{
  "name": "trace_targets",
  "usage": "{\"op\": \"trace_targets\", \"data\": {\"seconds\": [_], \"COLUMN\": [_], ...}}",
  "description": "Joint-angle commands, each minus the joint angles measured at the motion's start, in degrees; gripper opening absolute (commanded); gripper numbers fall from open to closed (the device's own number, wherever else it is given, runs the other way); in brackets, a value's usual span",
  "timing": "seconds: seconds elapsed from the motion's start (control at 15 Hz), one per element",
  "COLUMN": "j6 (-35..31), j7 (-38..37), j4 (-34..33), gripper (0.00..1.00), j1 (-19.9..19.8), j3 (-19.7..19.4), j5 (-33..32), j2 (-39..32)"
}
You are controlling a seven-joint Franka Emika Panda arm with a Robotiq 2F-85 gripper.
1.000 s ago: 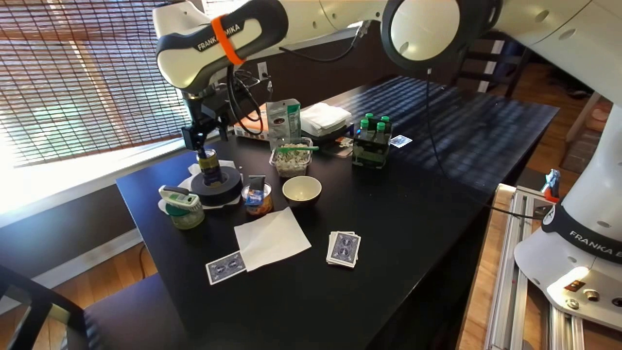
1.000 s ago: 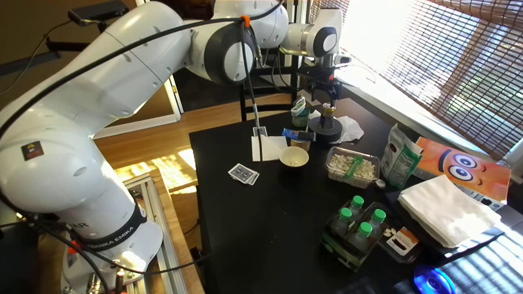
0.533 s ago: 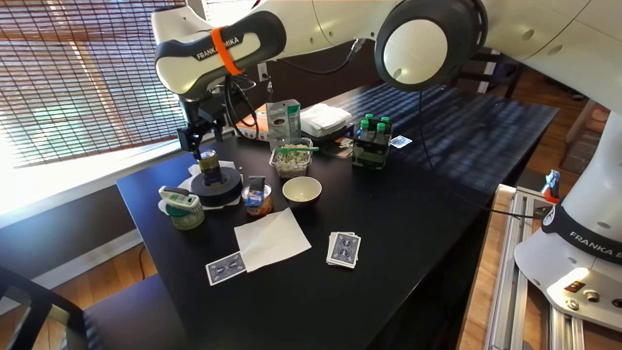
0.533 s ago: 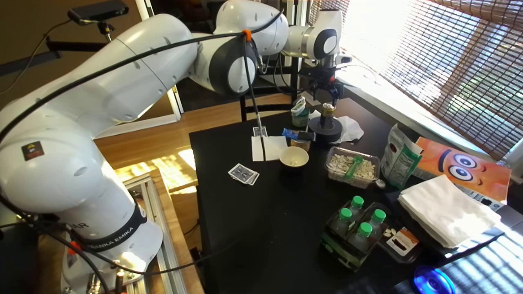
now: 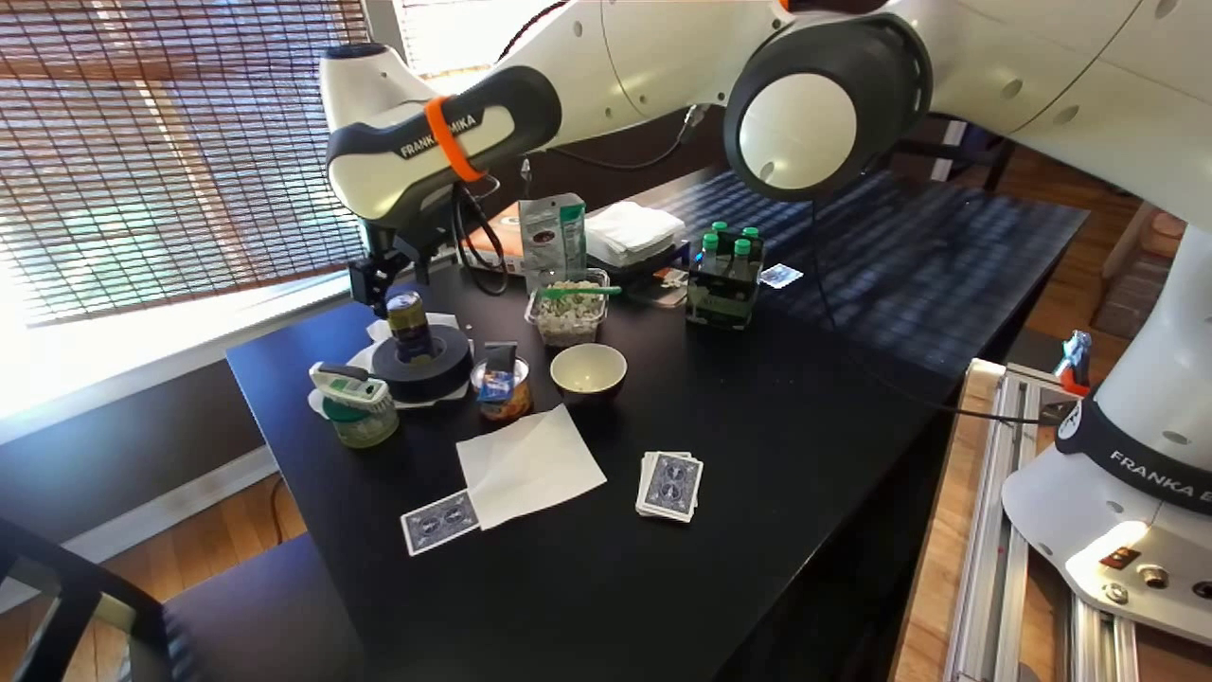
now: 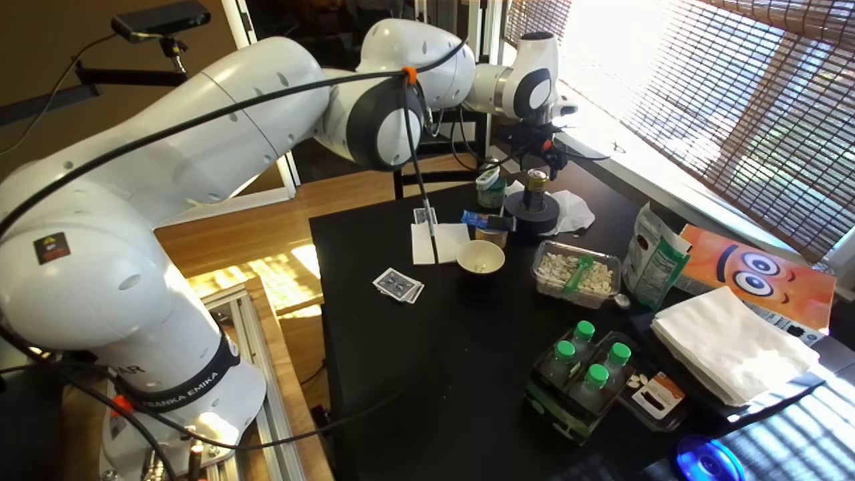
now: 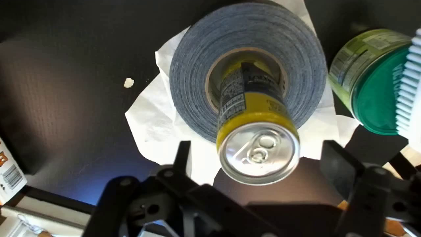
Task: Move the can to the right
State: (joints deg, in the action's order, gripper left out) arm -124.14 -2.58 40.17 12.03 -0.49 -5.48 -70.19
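1. My tool [image 7: 257,157] hangs over the tabletop [image 5: 757,417], its two fingers [image 7: 183,158] spread well apart.
2. The can [image 7: 260,105], yellow with a dark label and silver top, stands upright at my tool's tips: in the wrist view its top appears between them, with a gap on either side. Whether that top lies level with the tips or slightly beneath, I cannot tell.
3. Below my tool, a roll of dark tape [image 7: 197,65] lies flat around the can's lower end; the can stands inside its hole.
4. Under that roll, also below my tool, creased white paper [image 7: 154,121] spreads out.
5. Near my tool, past the finger on the right of the wrist view, sits a green-lidded tub [image 7: 375,92] with a brush [image 7: 412,92] resting on it.
6. From my tool toward my base [image 5: 1108,502] comes a container [image 5: 511,407] with a blue-and-black packet [image 5: 496,385] on top, then a pale bowl [image 5: 589,369] just beside it.
7. Farther from my tool lie a white sheet [image 5: 530,464] with a playing card [image 5: 440,521] at its edge, and a stack of cards [image 5: 670,485].
8. Well apart from my tool stand a clear box [image 6: 574,298] of pale pieces [image 6: 556,270] with a green spoon [image 6: 580,267], a pouch [image 6: 654,257], and a carrier [image 6: 561,421] of green-capped bottles [image 6: 596,375].
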Motion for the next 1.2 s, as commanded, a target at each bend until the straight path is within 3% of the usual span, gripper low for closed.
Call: {"op": "trace_targets", "data": {"seconds": [0.0, 0.2, 0.47, 0.53, 0.6, 0.73, 0.87, 1.13], "j6": [-4.1, -5.8, -5.4, -5.1, -4.9, -4.3, -3.9, -4.2], "j7": [-1.1, -1.7, -3.9, -4.3, -4.6, -5.4, -6.3, -7.6], "j4": [-2.2, -2.1, -1.4, -1.5, -1.5, -1.4, -1.3, -1.1], "gripper": [1.00, 0.99, 0.85, 0.78, 0.64, 0.54, 0.38, 0.37], "j1": [-0.1, -0.1, 0.4, 0.4, 0.4, 0.5, 0.5, 0.8], "j3": [-0.3, -0.4, -0.6, -0.6, -0.6, -0.6, -0.6, -0.9], "j5": [0.0, 0.1, 0.1, 0.1, 0.1, 0.2, 0.2, -0.2], "j2": [-2.4, -2.8, -2.1, -2.1, -2.2, -2.0, -1.8, -0.4]}}
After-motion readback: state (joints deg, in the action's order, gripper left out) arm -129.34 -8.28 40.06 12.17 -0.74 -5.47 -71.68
